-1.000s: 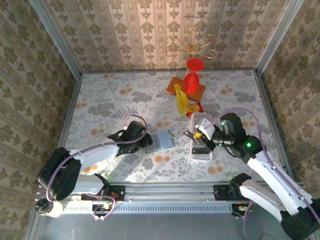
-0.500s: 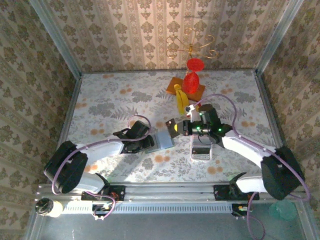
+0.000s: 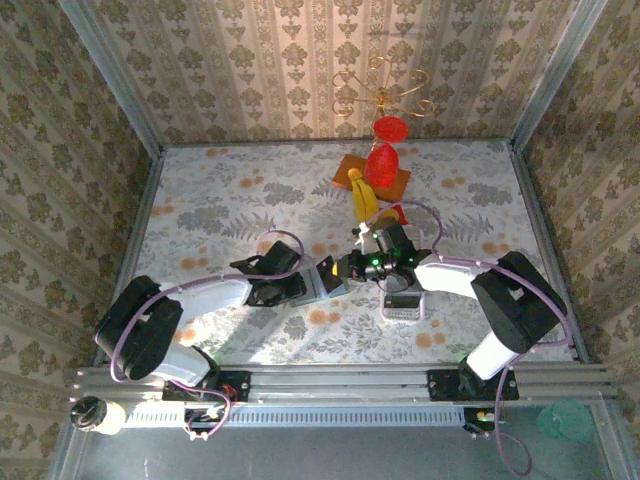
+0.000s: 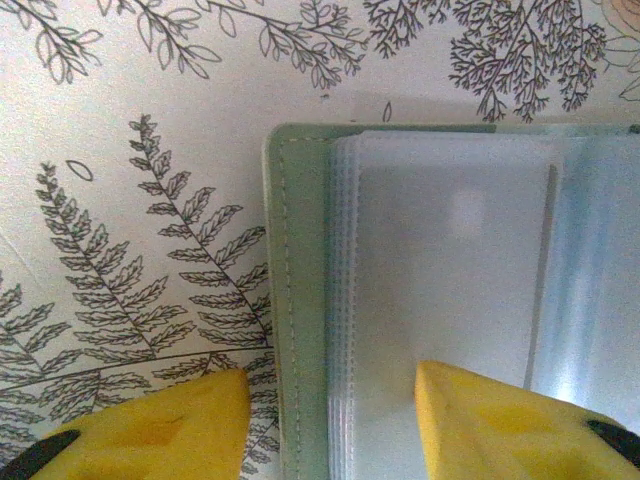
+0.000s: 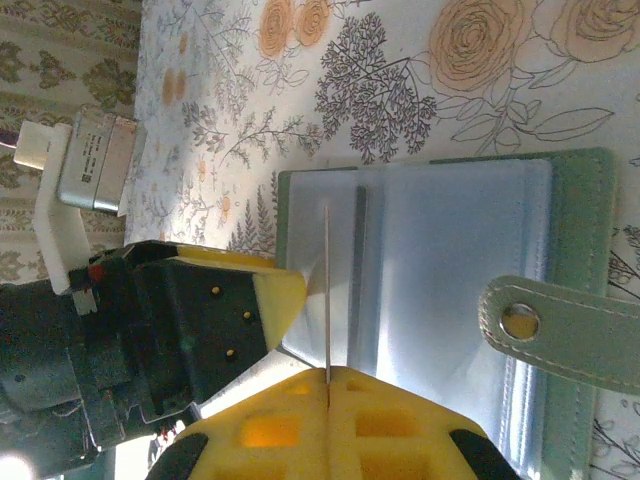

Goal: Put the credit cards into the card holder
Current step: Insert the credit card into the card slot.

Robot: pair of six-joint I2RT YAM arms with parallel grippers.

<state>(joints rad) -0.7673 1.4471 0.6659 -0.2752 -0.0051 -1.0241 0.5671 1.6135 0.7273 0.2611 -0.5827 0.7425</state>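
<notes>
Both arms meet near the middle of the bench, over the card holder. It lies flat and open, with its clear sleeves facing up and the green cover framing them. The strap with its snap is flopped across the sleeves on the right claw's side.

Right claw: pads pressed together on a card. The card shows edge-on as one thin line, standing upright out of the pads. Its far end is over the clear sleeves, close to the holder's edge nearest the left claw. I cannot tell whether that end is touching a sleeve or already inside a pocket.

Left claw: fingers partly apart, with nothing pinched between them. One yellow fingertip sits over the printed bench cloth just outside the holder's stitched green border. The other is over the stack of clear sleeves. The right wrist view shows that claw at the holder's corner, just beside the card.

From above, a white object lies just beside the holder, under the right arm. A banana lies further back on the bench.
</notes>
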